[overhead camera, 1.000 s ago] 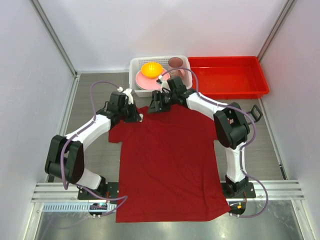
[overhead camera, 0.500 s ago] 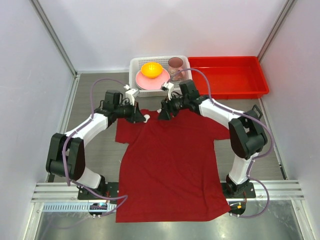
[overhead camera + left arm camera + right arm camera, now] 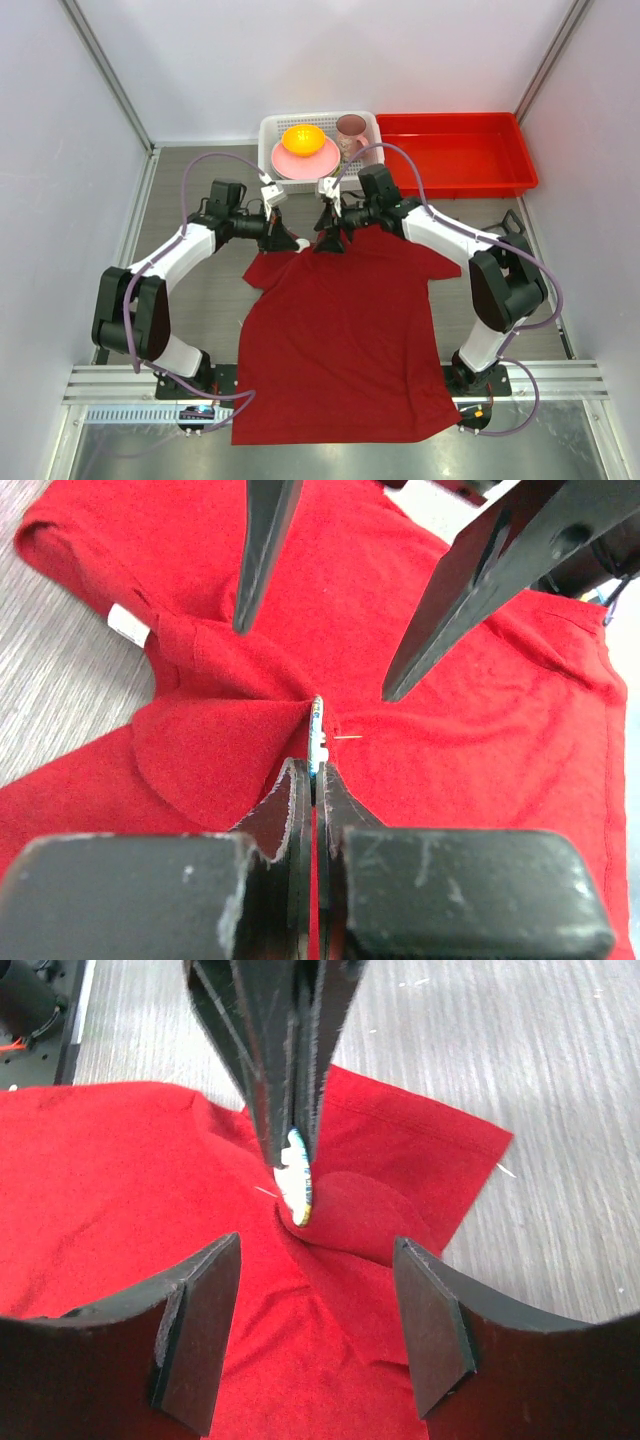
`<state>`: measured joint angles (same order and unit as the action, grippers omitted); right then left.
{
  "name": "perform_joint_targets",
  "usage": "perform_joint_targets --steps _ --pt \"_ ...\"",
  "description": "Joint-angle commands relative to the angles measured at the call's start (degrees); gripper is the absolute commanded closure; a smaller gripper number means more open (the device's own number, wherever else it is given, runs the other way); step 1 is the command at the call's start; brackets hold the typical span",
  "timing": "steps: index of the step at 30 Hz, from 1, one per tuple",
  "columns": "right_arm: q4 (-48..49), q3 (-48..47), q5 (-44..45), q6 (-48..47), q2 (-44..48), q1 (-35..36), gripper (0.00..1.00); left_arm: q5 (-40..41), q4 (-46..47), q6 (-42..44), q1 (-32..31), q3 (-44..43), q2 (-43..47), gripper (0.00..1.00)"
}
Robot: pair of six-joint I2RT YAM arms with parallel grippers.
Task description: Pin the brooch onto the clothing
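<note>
The left hand (image 3: 313, 780) is clamped on the brooch (image 3: 316, 732), held edge-on against bunched fabric by the collar of the clothing (image 3: 340, 330), toward the counter's (image 3: 190, 200) far edge. The right hand (image 3: 315, 1260) hovers with fingers apart around the fold. The pin (image 3: 350, 737) shows bare, so fastening appears to be unfinished.

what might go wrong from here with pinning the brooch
The left end effector pinches the brooch only by its thin edge, so it may twist or slip out. The right end effector is open astride the bunched T-shirt fold, not gripping it, so the bare pin may stay unlatched after piercing the cloth.
</note>
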<state>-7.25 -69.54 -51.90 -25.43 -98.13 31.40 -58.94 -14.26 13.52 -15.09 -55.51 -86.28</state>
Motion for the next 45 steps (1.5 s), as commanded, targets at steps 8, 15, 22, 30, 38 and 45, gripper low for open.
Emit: perform_joint_targets --steps 8,15,22,30,38,45 --pt "-5.8 -1.3 -3.3 -13.6 2.8 2.8 0.44 -6.4 -11.2 13.2 -2.4 -6.7 -0.7 1.00" --pt "-7.3 -2.1 -3.5 -13.6 2.9 3.3 0.67 -5.4 -13.7 14.9 -3.0 -8.3 -1.6 1.00" --pt "-8.1 -3.2 -2.3 -11.4 1.9 3.8 0.99 -4.0 -14.9 14.8 -3.4 -10.0 -2.0 0.97" --pt "-3.3 -1.7 -2.3 -3.8 3.0 3.6 0.99 -2.4 -15.7 16.6 -2.7 -6.5 1.6 0.73" --pt "0.4 -0.8 -4.8 0.3 3.5 3.1 0.99 0.0 -8.3 13.3 -2.0 -1.9 4.2 0.55" --pt "0.3 -0.3 -5.2 0.6 3.9 3.1 0.99 1.1 1.5 6.6 -1.8 1.2 5.8 0.62"
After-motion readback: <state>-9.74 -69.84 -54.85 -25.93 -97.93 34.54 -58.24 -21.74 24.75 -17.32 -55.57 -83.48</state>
